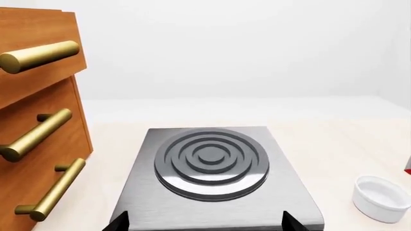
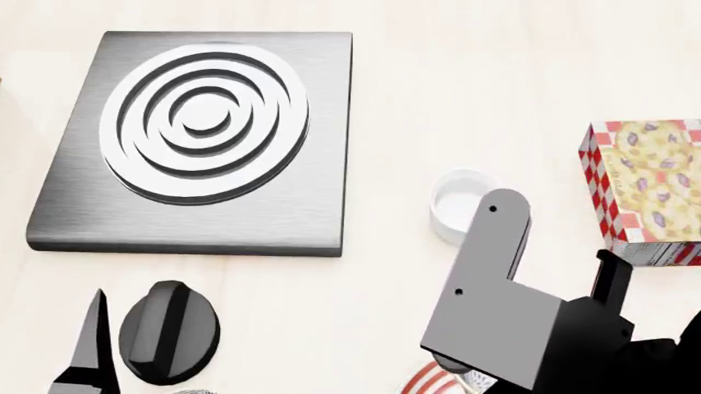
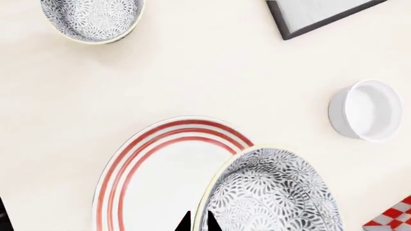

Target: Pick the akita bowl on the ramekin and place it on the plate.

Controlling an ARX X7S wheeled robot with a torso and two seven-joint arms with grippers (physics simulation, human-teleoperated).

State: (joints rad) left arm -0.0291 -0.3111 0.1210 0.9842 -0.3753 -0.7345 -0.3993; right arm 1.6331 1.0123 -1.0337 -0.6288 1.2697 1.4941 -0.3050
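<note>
Pale cream bench (image 3: 192,72) is carrying everything here, with a white wall rising behind it in the left wrist view.

Taking the plate (image 3: 160,178) as the landmark: it is lying flat on the bench, white with red rings, and its bare middle is holding nothing. The akita bowl (image 3: 273,192) is hanging right at the plate's edge, overlapping its rim, patterned inside showing and nothing in it. The right gripper (image 3: 198,222) is closing its two dark fingertips on the bowl's near rim, gripping it.

The ramekin (image 3: 366,109) is sitting upright on the bench well apart from the plate, beyond the held bowl, and it is empty. A second patterned bowl (image 3: 93,19) is resting on the bench well apart from the plate on the other side, also empty.

A grey burner plate (image 2: 197,139) is lying farther from the plate than the ramekin. A red-checked box (image 2: 646,189) is standing near the ramekin.

The left gripper (image 1: 205,222) is hovering over the burner plate's near edge, fingertips wide apart and holding nothing, beside wooden drawers (image 1: 38,120) with brass handles.
</note>
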